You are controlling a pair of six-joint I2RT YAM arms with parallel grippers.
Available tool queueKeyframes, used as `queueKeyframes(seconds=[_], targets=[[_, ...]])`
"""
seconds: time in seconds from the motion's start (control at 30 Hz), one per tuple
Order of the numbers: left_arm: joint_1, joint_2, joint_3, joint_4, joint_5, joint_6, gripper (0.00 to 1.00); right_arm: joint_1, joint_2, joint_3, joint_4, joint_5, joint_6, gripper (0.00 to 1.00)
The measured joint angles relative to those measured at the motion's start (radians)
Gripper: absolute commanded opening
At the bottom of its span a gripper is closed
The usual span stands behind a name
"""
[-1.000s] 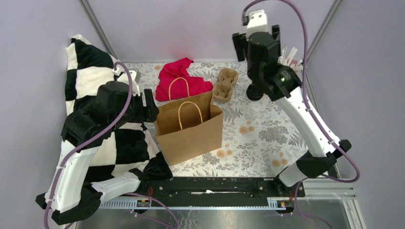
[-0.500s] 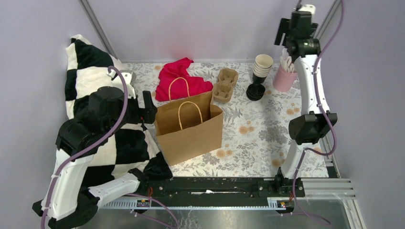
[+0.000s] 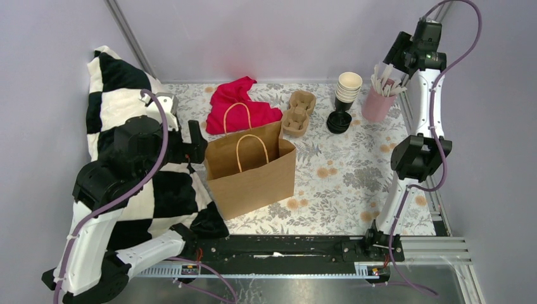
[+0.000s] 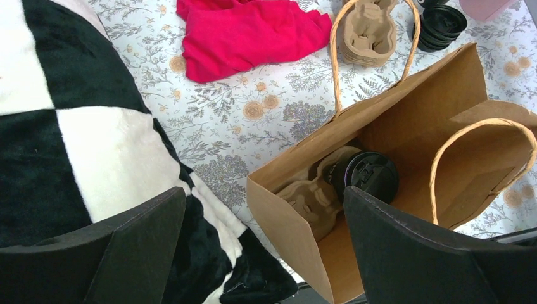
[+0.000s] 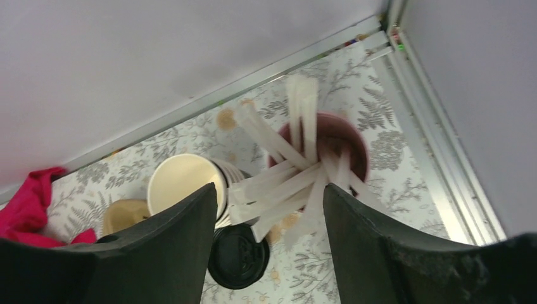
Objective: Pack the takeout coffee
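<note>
Coffee cup (image 4: pixel 370 177), lid up, sits in pulp carrier (image 4: pixel 313 197) inside paper bag (image 3: pixel 253 180), table ctr; carrier likely keeps it upright. L gripper (image 4: pixel 266 218) at bag's 9 o'clock, jaws wide, empty. R gripper (image 5: pixel 269 196) over pink cup (image 5: pixel 354 152) w/ sticks (image 5: pixel 272 183), 2 o'clock corner, jaws parted, gripping nothing. Rail (image 5: pixel 437 158) tight there; open room toward 6 o'clock.

matt brown kraft paper bag (image 3: pixel 252 171); round black plastic lid (image 4: pixel 370 175), smooth with faint sheen; black-and-white checked blanket (image 3: pixel 120 95), plush.
</note>
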Motion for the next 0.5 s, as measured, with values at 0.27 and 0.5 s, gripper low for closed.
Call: queueKeyframes(seconds=[0.27, 0.5], targets=[[0.0, 0.059, 0.035, 0.0, 0.0, 0.0, 0.99, 0.009, 0.056, 0.007, 0.06, -0.112, 0.017, 0.58], [0.0, 0.087, 0.065, -0.007, 0.0, -0.013, 0.99, 0.009, 0.134, 0.012, 0.097, -0.13, 0.021, 0.57]])
